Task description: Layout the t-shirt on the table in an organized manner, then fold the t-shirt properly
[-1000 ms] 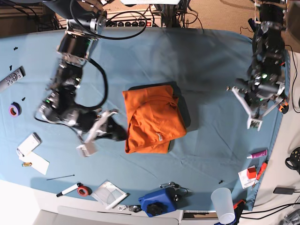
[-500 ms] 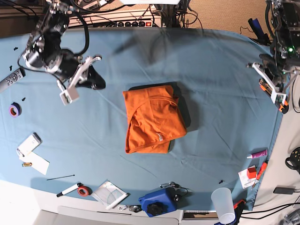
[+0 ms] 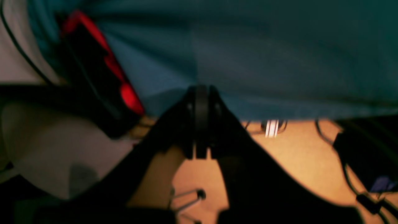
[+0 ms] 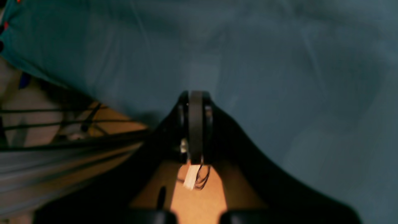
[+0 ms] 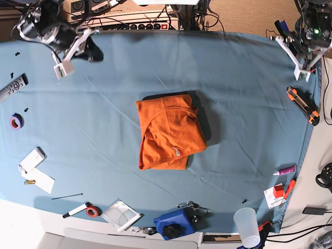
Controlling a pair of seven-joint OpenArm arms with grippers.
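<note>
t-shirt (image 5: 169,132): sat folded mid-table (image 5: 244,88), nothing touching it.
change: you'd swung both arms off it to the far corners; fold looked done to me.
axis: long side ran far-to-near, slightly tilted.
left gripper (image 5: 300,57): clenched, empty.
right gripper (image 5: 70,54): clenched, empty too.
</note>
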